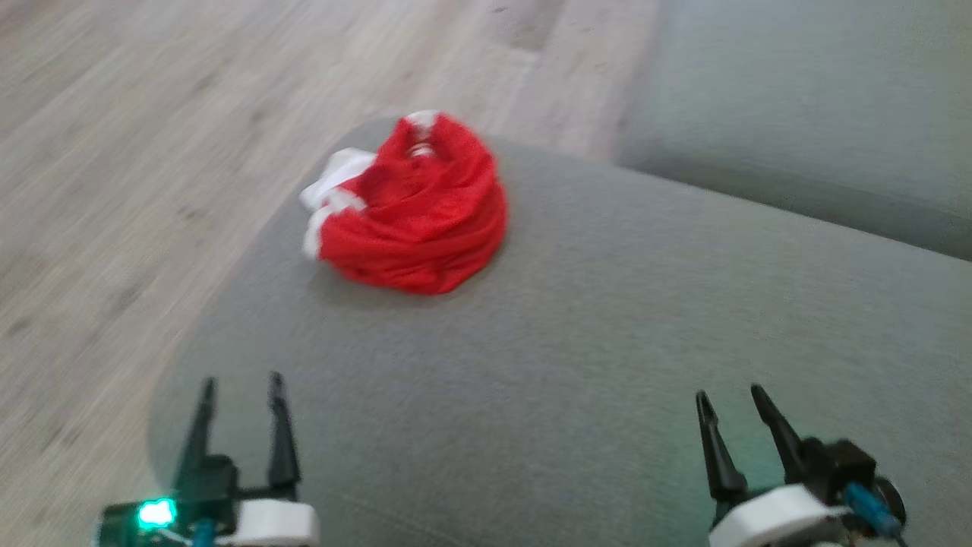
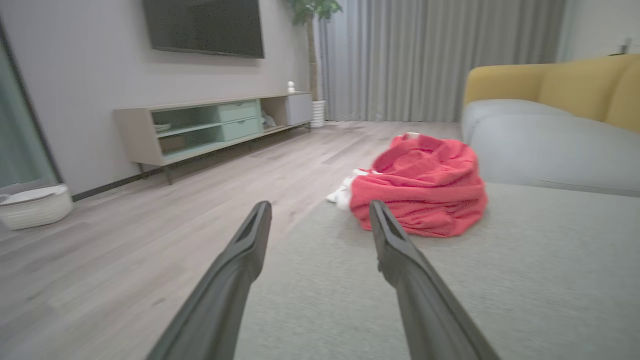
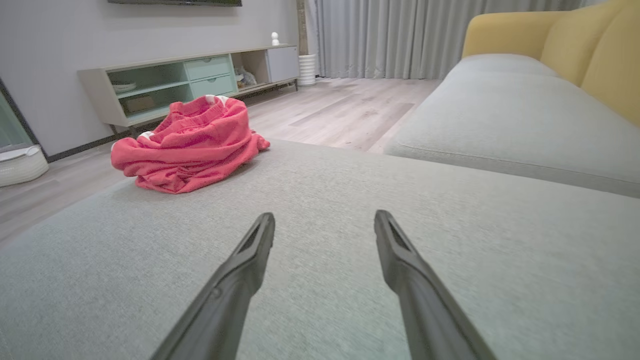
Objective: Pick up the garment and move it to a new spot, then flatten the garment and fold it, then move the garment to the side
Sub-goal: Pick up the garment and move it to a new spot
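Head view, garment: The red garment (image 1: 414, 209) is lying in a crumpled heap on the grey cushion (image 1: 577, 395), close to the cushion's far left edge. White bits are poking out on its left side.
Head view, left gripper: The left gripper (image 1: 241, 378) is sitting at the bottom left, by the cushion's near edge. Its two dark fingers (image 1: 282, 441) are standing wide apart and pointing up the picture. A green light (image 1: 156, 513) is glowing at its base.
Head view, right gripper: The right gripper (image 1: 727, 391) is sitting at the bottom right, over the cushion. Its fingers are standing wide apart too. Both grippers are sitting well apart from the garment.
Head view, floor: The pale wood floor (image 1: 114, 152) is showing on the left and past the cushion. This picture is looking blurry.
Left wrist view, fingers: The two fingers are reaching up from the bottom, wide apart. One is showing over the floor and one over the cushion.
Left wrist view, garment: It is sitting ahead and a little to the right, on the cushion beside its edge.
Left wrist view, room: A TV (image 2: 205, 25) is hanging on the wall above a long low cabinet (image 2: 210, 125). A grey curtain (image 2: 425, 55) is hanging behind. A white basket (image 2: 35, 205) is sitting on the floor at the left.
Right wrist view, fingers: They are standing wide apart over bare cushion.
Right wrist view, garment: It is lying far ahead on the left, well apart from the fingers.
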`<state>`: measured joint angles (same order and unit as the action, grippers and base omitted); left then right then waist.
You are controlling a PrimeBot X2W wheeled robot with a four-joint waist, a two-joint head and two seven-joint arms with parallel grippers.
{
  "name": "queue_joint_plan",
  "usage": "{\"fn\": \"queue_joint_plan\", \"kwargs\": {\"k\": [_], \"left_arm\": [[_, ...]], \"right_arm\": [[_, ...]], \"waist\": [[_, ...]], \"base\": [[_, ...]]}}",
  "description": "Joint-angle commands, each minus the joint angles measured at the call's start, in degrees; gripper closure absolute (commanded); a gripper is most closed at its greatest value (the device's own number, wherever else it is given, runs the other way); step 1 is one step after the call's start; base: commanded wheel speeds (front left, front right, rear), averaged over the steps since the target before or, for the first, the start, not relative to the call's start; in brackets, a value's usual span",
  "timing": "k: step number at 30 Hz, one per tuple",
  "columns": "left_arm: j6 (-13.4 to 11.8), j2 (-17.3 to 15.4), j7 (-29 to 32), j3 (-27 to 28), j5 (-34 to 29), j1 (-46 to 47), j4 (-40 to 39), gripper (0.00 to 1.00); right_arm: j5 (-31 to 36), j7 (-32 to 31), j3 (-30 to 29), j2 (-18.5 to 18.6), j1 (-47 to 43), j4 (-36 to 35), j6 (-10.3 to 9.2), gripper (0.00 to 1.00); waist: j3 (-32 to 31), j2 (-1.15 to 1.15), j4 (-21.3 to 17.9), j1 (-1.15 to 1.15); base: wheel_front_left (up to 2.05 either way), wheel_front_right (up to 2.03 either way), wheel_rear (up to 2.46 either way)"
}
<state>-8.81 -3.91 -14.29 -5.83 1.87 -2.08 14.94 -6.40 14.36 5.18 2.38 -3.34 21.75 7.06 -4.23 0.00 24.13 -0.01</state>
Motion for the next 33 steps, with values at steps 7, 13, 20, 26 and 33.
{"fn": "queue_joint_plan", "kwargs": {"k": [7, 13, 20, 26, 33], "left_arm": [[-2.04, -0.77, -0.71, 5.46, -0.35, 2.63, -9.55, 0.00], [-0.48, -3.11, -0.71, 5.47, -1.62, 8.31, -12.34, 0.00], [6.13, -5.87, -0.71, 3.35, -0.18, 25.74, -6.51, 0.00], [10.28, -5.20, -0.71, 0.90, 0.40, 40.80, 7.00, 0.00], [12.59, -4.24, -0.71, -1.56, 0.00, 56.08, 24.31, 0.00]], "right_arm": [[1.40, 0.63, 0.68, 0.50, 6.26, -0.72, 0.43, 0.00], [5.38, 0.63, -2.56, 0.50, 5.88, -1.39, 0.43, 0.00], [11.62, 0.63, -6.93, 2.77, 7.81, -4.98, 0.43, 0.00], [13.51, 0.63, -8.15, 7.26, 9.86, -8.46, 0.43, 0.00], [13.53, 0.63, -8.61, 12.69, 12.69, -12.55, 0.43, 0.00]], "waist": [[4.81, 0.00, 5.08, 0.01], [7.96, 0.00, 6.26, 0.01], [16.24, 0.00, 4.41, 0.01], [23.01, 0.00, 1.83, 0.01], [30.72, 0.00, -0.63, 0.01]], "base": [[0.00, 0.00, 0.00], [0.00, 0.00, 0.00], [0.00, 0.00, 0.00], [0.00, 0.00, 0.00], [0.00, 0.00, 0.00]]}}
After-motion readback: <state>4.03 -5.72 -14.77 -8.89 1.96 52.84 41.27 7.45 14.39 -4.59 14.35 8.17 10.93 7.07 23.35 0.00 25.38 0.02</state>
